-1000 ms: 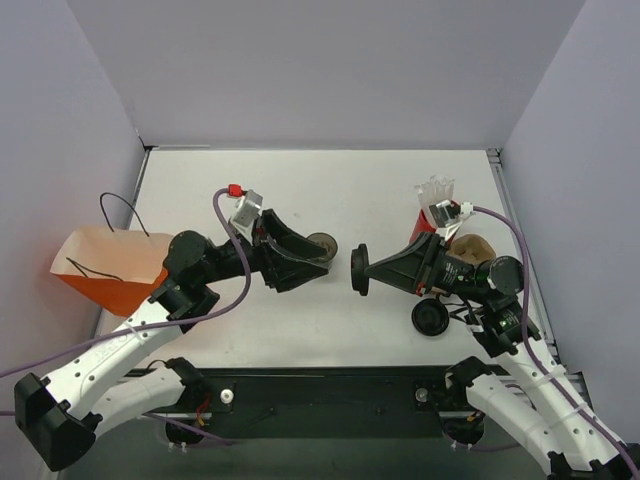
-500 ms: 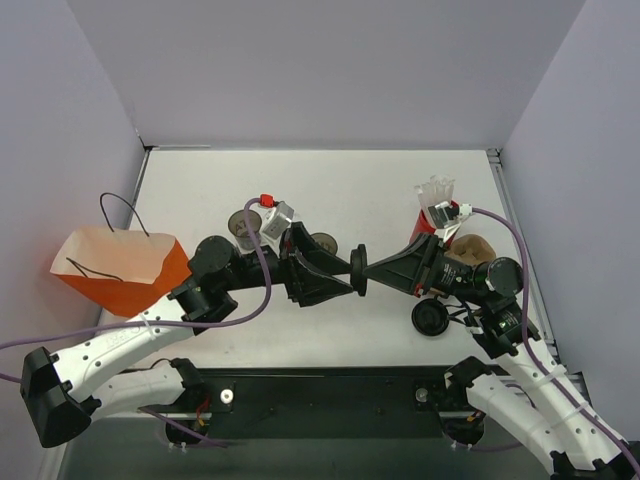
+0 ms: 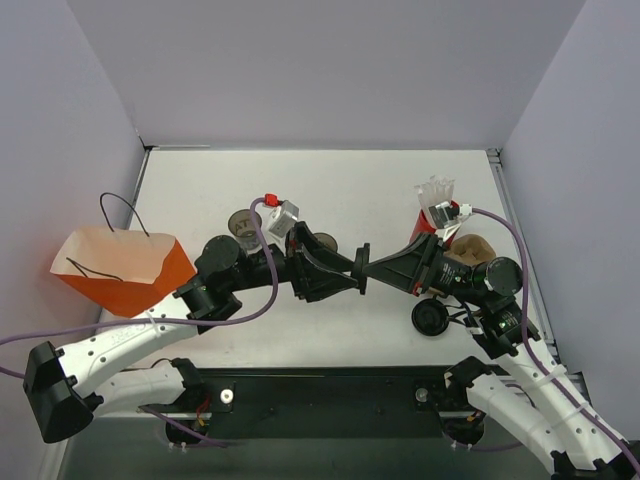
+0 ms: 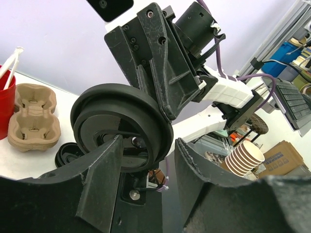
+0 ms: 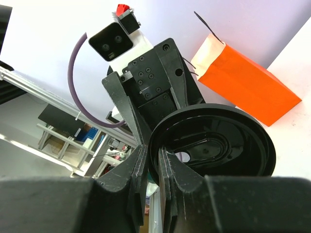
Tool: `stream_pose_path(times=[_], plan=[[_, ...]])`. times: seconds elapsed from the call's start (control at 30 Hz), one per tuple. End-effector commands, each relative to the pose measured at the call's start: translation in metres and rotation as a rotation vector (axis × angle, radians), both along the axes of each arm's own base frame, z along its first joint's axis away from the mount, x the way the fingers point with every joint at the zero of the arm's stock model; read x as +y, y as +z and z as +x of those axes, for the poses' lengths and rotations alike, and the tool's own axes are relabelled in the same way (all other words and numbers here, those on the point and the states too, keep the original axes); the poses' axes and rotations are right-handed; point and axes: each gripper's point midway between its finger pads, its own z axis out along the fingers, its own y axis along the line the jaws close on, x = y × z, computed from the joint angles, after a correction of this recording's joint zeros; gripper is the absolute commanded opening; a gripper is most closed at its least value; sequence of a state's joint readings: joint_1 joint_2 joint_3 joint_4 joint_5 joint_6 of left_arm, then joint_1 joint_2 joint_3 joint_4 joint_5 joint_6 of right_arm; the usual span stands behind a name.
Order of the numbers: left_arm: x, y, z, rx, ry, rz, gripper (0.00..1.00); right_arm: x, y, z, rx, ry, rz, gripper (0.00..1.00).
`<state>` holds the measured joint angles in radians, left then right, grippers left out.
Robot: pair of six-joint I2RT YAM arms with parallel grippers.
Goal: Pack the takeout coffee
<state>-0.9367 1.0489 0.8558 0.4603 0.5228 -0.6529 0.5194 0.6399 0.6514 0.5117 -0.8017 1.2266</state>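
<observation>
Two robot arms are meeting nose to nose over the middle of a white table (image 3: 400,180). An orange paper bag (image 3: 125,268) is standing upright at the left edge, mouth facing up. A brown pulp cup carrier (image 3: 478,247) is sitting at the far right, with a red cup (image 3: 428,218) of straws standing just behind it.

The right gripper (image 5: 153,162) is holding a flat black lid disc (image 4: 104,114) up on edge above the table, its jaws pinching the rim in a narrow grip. The left gripper (image 4: 149,141) is facing it with jaws spread wide, one finger on each side of the disc's lower rim; whether they are touching it cannot be told.

The takeout coffee (image 3: 323,241) is standing on the table just behind the left wrist, partly hidden by it and held by neither gripper. A see-through cup (image 3: 243,222) is standing to its left, and a second black lid (image 3: 430,317) is lying flat by the right arm.
</observation>
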Motion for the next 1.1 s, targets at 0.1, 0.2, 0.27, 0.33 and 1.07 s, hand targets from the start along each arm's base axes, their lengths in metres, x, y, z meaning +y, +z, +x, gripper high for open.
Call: stream_pose_path(times=[0.1,0.2,0.27,0.33,1.07], plan=[[0.000,0.030,-0.002,-0.056,0.005,-0.082,0.47,0.002,0.009,-0.005,-0.062,0.016,0.030,0.14],[0.001,0.032,-0.006,-0.053,-0.006,-0.094,0.36,0.002,0.007,-0.004,-0.056,0.012,0.029,0.14],[0.001,0.030,-0.006,-0.048,-0.007,-0.096,0.29,0.002,0.006,-0.004,-0.055,0.012,0.028,0.14],[0.003,0.032,-0.007,-0.044,-0.007,-0.106,0.17,0.002,0.005,-0.003,-0.050,0.011,0.027,0.15],[0.067,-0.097,0.130,-0.038,0.614,0.889,0.00,-0.065,-0.082,0.023,0.001,-0.426,-0.516,0.97]])
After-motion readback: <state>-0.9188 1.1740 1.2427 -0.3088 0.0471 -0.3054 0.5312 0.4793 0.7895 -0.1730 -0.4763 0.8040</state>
